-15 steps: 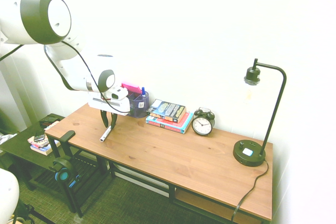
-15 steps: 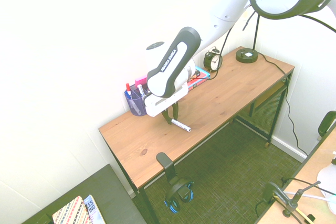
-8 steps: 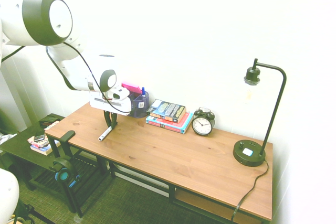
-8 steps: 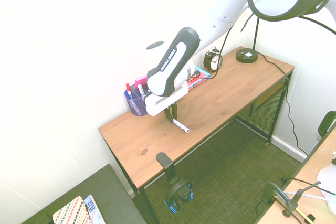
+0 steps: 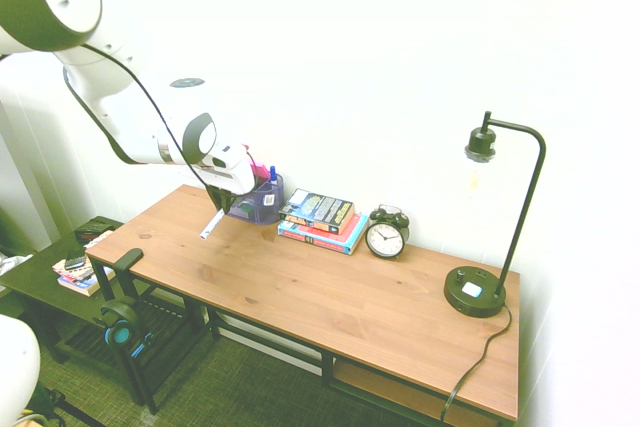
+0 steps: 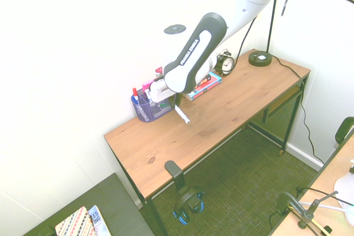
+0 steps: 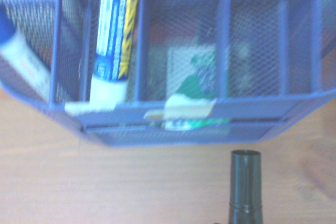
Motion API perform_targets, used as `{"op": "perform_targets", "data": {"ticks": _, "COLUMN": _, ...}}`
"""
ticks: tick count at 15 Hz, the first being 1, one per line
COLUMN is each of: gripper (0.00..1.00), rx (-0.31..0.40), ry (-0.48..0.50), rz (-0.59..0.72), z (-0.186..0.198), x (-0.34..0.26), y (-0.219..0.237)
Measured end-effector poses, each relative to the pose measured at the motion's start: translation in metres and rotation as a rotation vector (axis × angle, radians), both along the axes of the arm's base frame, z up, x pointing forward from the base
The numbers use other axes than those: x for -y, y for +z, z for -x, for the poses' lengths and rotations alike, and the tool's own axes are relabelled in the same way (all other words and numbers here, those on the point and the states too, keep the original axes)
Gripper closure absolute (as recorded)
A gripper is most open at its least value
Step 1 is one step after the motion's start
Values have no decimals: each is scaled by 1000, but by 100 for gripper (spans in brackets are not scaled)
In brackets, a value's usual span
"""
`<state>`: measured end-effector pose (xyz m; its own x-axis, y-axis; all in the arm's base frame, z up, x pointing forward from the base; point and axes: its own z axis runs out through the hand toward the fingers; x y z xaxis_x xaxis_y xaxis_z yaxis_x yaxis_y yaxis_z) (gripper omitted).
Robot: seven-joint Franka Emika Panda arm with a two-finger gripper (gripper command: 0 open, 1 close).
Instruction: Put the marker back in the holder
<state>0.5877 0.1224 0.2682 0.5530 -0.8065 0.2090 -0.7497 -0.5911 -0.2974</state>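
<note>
So the tool [image 6: 176,105]'s clamped on the marker [image 6: 182,115], carry step now; next, over the holder [image 6: 145,111] and lower it in.

A desk [image 5: 330,297] carries one alarm clock [image 5: 385,233], one lamp [image 5: 476,292] and one mesh organizer [image 6: 150,111] — a single blue-and-yellow glue stick [image 7: 114,40] stands among its compartments. One pair of headphones [image 6: 189,199] hangs at the desk's edge, while two books [image 6: 84,223] — one striped, one pale blue — lie on one low dark table [image 6: 119,205] nearby.
</note>
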Motion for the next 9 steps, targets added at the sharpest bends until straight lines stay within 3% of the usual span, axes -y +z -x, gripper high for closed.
{"op": "perform_targets", "data": {"ticks": 5, "gripper": 100, "rx": 320, "ry": -151, "rz": -34, "z": -13, "x": 62, "y": 37}}
{"op": "perform_targets", "data": {"ticks": 9, "gripper": 100, "rx": 572, "ry": -236, "rz": 1, "z": -29, "x": 65, "y": 43}}
